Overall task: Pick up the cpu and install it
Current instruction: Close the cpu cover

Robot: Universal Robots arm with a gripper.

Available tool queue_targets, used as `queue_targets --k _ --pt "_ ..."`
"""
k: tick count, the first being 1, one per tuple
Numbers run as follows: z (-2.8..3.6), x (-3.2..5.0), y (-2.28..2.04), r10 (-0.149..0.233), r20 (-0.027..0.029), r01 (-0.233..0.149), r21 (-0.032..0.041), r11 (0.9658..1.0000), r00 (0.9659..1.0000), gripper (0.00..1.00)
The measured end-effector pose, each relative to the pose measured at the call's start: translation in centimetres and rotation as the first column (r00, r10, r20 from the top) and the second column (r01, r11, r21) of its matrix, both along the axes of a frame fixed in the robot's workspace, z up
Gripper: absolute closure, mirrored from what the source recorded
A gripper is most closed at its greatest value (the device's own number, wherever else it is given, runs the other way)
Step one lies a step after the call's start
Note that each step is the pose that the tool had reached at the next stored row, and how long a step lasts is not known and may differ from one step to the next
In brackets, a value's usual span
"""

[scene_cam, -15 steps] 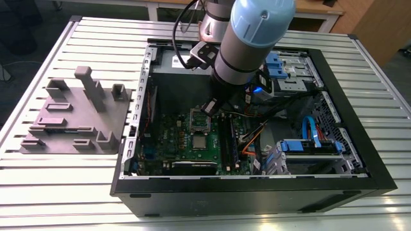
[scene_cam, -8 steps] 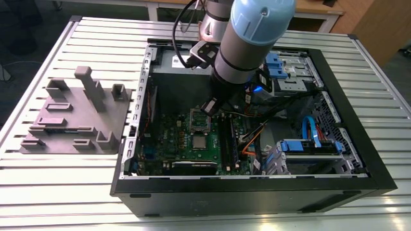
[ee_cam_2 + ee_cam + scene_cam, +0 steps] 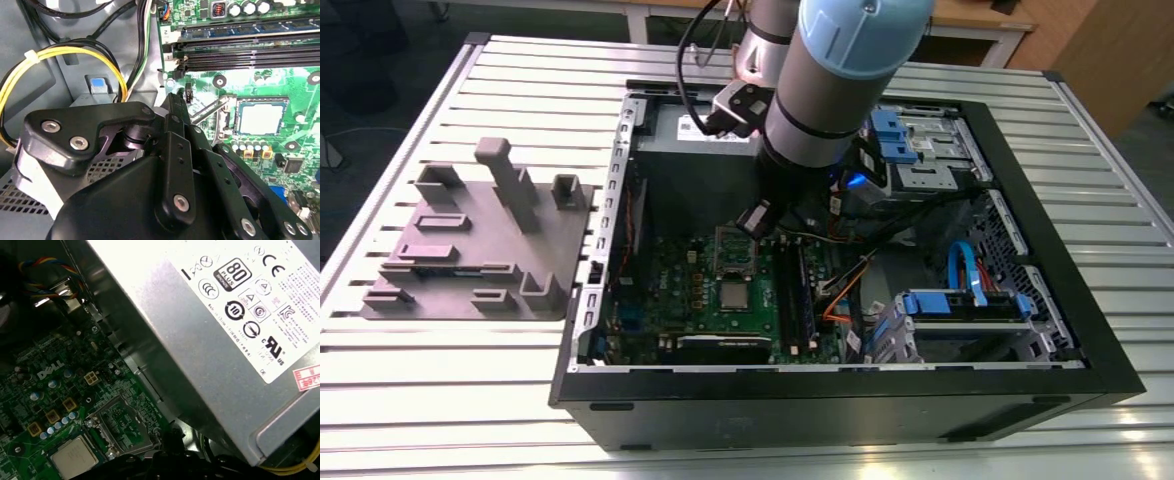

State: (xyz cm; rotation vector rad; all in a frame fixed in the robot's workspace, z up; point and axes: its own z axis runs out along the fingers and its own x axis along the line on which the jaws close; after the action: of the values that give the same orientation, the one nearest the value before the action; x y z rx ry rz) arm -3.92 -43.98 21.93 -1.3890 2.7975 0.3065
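Big grey power supply beside open socket frame; cpu seated on motherboard, near claw; grip shut, empty.

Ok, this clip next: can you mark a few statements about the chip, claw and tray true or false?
1. The chip lies flat on the green board. True.
2. The claw is carrying the chip. False: the chip lies on the board, apart from the claw.
3. The grey tray sits inside the computer case. False: it stands on the table, outside the case, on the exterior view's left.
4. The arm reaches down into the open case. True.
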Motion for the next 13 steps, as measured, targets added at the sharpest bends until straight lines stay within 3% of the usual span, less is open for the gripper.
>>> queue_targets --k 7,13 --pt "0.58 -0.08 -0.01 0.0 -0.0001 0.0 -0.0253 0.9997 1.0 0.9" --pt "0.61 -0.09 -0.08 0.0 0.0 0.0 -0.0289 0.9996 1.0 0.9"
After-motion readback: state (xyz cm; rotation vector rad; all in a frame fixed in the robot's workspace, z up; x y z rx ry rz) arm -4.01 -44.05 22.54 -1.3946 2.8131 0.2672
